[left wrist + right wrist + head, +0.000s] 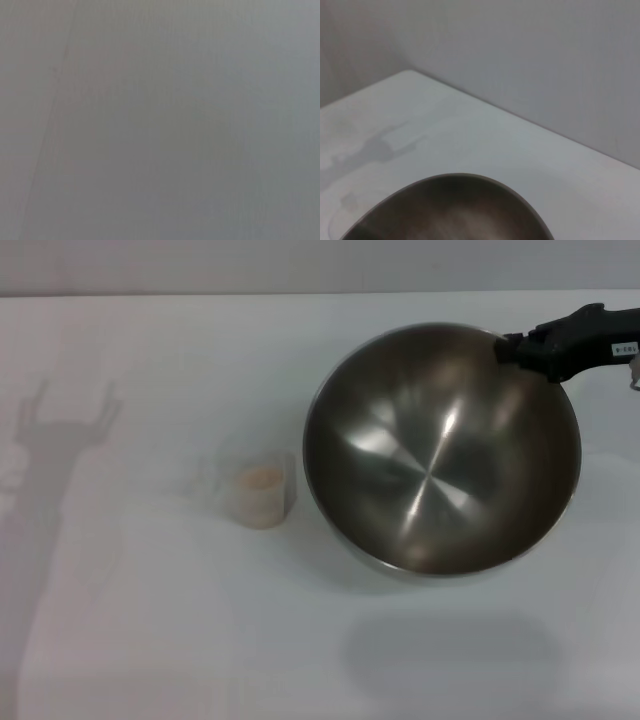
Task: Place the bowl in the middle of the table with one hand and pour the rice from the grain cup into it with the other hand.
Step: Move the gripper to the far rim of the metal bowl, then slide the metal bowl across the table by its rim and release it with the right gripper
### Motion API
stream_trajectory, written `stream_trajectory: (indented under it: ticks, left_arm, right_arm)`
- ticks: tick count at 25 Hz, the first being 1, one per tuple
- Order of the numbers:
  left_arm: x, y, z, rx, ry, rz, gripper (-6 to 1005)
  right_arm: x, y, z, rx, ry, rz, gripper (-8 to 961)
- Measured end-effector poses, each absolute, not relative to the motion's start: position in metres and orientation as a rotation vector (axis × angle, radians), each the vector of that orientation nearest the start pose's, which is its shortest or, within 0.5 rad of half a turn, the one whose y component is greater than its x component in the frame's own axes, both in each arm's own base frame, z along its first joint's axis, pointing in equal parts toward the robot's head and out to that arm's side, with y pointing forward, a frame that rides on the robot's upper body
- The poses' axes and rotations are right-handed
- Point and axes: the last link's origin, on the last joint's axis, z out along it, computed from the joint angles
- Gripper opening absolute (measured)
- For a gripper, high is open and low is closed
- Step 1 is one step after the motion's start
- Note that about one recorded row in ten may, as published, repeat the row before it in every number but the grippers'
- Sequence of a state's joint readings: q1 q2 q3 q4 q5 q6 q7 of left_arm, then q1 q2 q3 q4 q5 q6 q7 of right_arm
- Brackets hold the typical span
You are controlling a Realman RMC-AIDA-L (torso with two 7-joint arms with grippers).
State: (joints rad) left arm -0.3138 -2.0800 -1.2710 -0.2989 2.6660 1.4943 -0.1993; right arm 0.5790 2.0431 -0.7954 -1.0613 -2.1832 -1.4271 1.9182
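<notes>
**Head view: my right gripper has the bowl by its rim**

Head view shows me the big shiny bowl (440, 450) over the right half of the white table (150, 640). It looks tipped, with its open side turned a bit toward me. A soft grey shadow lies on the table in front of it.

My right gripper (515, 348) reaches in from the right side. Its black tip meets the far right edge of the bowl and looks clamped on that rim.

The little clear grain cup (262, 490) stands upright on the table, just beside the bowl on its left. They do not touch. I can see pale tan rice (260, 477) inside the cup.

My right wrist camera shows the curved rim of the bowl (455, 210) close up, with the white table (420, 120) behind it and a grey wall past that.

My left wrist camera shows only a plain grey blur. I cannot see my left gripper anywhere, only a forked shadow at the far left of the table.
</notes>
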Motion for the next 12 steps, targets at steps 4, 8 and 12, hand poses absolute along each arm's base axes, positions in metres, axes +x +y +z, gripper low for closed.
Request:
stream_trajectory:
  ticks: [4,8,12]
  left_arm:
    - [-0.299,0.305,0.038,-1.361,-0.295,-1.022,803]
    - [-0.300,0.306,0.038,-1.362,-0.295,-1.020,802]
    - [-0.300,0.306,0.038,-1.363,-0.295,-1.020,801]
  right_arm:
    - [0.236,0.383,0.069,-2.517,0.855,0.386,23]
    - [0.242,0.378,0.064,-2.499,0.948,0.442,23]
    - [0.248,0.371,0.056,-2.474,1.072,0.536,23]
